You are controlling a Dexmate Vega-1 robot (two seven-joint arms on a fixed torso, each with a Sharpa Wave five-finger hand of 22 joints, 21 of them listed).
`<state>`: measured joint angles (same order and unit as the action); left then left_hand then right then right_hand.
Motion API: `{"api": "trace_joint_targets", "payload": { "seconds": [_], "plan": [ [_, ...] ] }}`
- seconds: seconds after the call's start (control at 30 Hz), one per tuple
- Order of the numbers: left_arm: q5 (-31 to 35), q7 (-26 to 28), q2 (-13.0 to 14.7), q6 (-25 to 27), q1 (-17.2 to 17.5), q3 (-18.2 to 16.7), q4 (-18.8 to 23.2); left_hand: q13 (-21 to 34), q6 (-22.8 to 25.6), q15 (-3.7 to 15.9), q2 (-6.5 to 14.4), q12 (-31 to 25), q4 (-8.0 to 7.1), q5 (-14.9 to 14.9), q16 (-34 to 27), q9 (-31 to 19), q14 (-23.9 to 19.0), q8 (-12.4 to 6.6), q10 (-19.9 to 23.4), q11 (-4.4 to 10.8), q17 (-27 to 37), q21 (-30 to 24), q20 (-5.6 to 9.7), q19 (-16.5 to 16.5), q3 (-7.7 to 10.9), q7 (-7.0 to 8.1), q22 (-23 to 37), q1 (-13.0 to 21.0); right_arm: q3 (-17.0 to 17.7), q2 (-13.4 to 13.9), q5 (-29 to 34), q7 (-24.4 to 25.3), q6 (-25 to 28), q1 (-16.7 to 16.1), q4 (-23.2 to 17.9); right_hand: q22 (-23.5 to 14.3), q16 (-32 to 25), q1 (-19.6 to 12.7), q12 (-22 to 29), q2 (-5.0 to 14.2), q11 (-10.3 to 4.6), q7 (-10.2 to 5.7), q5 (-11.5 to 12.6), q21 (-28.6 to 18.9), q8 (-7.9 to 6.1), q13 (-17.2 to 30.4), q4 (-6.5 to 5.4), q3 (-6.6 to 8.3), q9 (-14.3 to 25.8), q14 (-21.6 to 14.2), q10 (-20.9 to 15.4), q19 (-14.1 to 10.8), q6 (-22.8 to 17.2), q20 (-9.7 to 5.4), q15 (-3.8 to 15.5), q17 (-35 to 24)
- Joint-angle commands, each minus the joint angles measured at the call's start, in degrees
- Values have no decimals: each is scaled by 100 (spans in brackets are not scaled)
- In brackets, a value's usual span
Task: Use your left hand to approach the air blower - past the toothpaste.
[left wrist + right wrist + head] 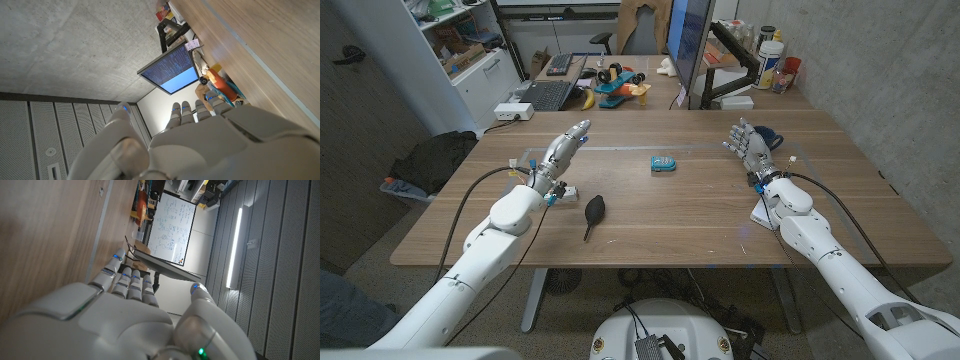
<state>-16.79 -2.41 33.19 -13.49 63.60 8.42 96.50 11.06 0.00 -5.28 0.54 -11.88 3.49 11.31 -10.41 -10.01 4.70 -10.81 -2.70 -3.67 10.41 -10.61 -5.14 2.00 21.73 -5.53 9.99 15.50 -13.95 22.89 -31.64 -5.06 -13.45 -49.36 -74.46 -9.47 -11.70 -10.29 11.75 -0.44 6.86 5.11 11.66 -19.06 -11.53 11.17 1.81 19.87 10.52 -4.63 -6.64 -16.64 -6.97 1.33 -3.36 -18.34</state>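
Left hand (pixel 563 150) up off the table (pixel 700 230), fingers straight, holding nothing, probably staged for the reach, air blower (pixel 593 212) lying just near-right of it, toothpaste (pixel 663 165) further right, right hand (pixel 752 146) open too.

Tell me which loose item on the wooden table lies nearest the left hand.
The black bulb-shaped air blower, just beside the left hand and forearm. The small teal object lies farther off, near the table's middle.

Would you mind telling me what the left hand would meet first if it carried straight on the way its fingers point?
Probably nothing on the table: the left hand points toward the far edge, bare wood ahead, away from the air blower.
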Motion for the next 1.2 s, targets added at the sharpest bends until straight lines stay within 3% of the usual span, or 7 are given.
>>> {"api": "trace_joint_targets", "payload": {
  "seconds": [0.03, 1.2],
  "plan": [
    [137, 102, 198, 12, 234, -107, 299, 14, 68, -47, 9, -36, 41, -24, -47, -24, -48, -28, 55, -6, -2, -41, -52, -3, 24, -9, 22, 80, 4, -44, -9, -44, -72, 47, 107, -23, -23, 37, -5, 44, 28, -24, 30, 21, 2, 17, -6, -22, 23, -50, -43, -29, -47, 0, 4, -7],
    [502, 233, 479, -115, 607, -300, 741, 17, 204, -22, 43, -69, 173, -70, -64, -26, -144, -53, 161, 24, -3, -62, -80, -27, 68, 30, 24, 237, 49, -68, -20, -39, -186, 14, 160, -25, -22, 73, -10, 56, 31, -50, 36, 111, 2, 3, 3, -48, 23, -84, -75, -36, -99, 17, 10, 62]
  ]
}}
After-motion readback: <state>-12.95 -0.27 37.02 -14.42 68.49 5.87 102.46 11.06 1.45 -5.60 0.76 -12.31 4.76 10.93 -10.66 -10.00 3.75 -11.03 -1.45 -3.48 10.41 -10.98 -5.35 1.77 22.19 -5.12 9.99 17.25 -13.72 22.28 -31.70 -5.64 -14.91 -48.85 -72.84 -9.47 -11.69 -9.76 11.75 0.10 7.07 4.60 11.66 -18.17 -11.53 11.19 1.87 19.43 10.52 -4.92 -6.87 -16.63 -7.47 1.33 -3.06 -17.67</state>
